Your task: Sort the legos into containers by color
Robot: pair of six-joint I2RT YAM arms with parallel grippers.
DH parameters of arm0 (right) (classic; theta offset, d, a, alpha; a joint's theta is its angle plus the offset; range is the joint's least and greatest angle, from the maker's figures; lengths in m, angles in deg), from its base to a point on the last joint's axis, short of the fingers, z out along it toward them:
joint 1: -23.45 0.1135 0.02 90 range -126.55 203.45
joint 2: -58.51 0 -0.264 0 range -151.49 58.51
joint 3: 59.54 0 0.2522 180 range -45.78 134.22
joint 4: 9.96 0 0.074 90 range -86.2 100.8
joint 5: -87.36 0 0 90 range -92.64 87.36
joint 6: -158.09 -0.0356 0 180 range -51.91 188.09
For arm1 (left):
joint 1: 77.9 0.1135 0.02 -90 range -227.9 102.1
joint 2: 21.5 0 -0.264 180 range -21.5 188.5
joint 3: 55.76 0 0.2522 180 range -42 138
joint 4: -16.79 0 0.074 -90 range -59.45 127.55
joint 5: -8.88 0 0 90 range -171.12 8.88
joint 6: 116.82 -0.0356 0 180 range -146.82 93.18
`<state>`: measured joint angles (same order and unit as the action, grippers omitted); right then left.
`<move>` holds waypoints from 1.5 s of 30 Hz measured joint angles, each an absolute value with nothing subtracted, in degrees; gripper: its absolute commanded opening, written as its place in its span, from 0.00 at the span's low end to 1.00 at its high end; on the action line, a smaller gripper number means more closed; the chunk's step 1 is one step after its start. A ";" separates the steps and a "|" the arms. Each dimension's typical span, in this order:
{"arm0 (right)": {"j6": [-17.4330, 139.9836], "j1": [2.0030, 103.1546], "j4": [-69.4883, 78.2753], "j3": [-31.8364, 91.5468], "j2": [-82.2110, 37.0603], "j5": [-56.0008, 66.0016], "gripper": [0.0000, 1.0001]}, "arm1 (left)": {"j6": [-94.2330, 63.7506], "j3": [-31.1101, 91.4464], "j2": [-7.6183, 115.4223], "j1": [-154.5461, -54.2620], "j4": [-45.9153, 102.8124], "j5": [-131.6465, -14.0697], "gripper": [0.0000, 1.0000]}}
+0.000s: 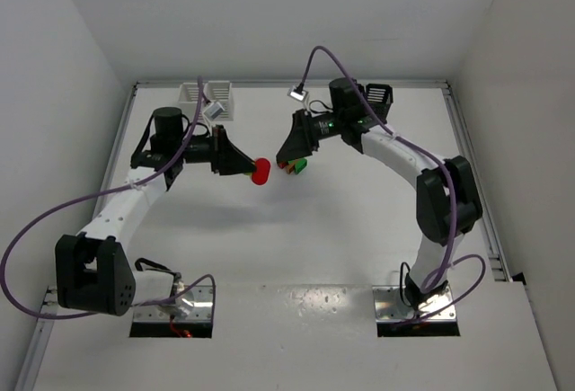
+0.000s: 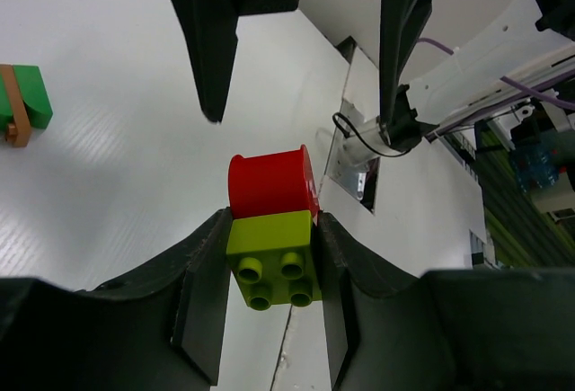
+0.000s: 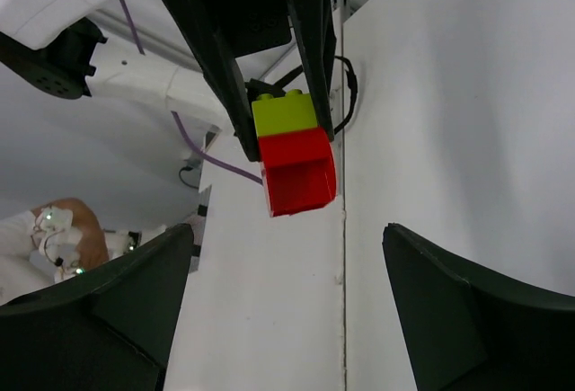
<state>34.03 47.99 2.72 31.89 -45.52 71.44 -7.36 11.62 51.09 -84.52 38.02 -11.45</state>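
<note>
White table; before the white bins, left gripper pinches a red-and-lime lego chunk; right gripper gapes wide.

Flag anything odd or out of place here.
The red rounded plastic brick is stuck to the yellow-green studded brick clamped in the left pincer: two colours joined, so they cannot be sorted as one. The right pincer faces them, open, not touching.

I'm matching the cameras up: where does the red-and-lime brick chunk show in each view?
Top external: red-and-lime chunk at centre, mostly its red showing.
Left wrist: lower centre, clamped in the left hand.
Right wrist: upper centre, hanging from that hand's tips.
Shared landmark: the left hand gripping it.
</note>
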 measured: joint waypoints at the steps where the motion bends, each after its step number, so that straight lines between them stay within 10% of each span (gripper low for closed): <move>1: 33.96 48.60 2.69 31.89 -45.94 71.36 0.87 | -7.25 11.62 51.20 -84.67 37.93 -11.43 0.16; 8: 33.59 51.02 2.50 31.89 -48.17 70.88 0.80 | -6.79 11.62 51.64 -85.08 37.43 -11.32 0.16; 21: 33.35 53.95 0.22 31.89 -48.56 70.96 0.31 | -6.13 11.62 51.92 -85.11 36.51 -9.81 0.16; 26: 33.24 53.98 -0.98 31.45 -48.71 71.36 0.10 | -5.83 11.62 52.08 -85.11 36.51 -9.68 0.38; 45: 33.13 53.98 -3.86 26.64 -48.60 71.51 0.03 | -6.35 11.62 52.67 -83.31 38.39 -9.70 0.55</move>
<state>33.13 53.98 -3.86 26.64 -48.60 71.51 -6.35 11.62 52.67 -83.31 38.39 -9.70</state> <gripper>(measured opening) 0.370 0.536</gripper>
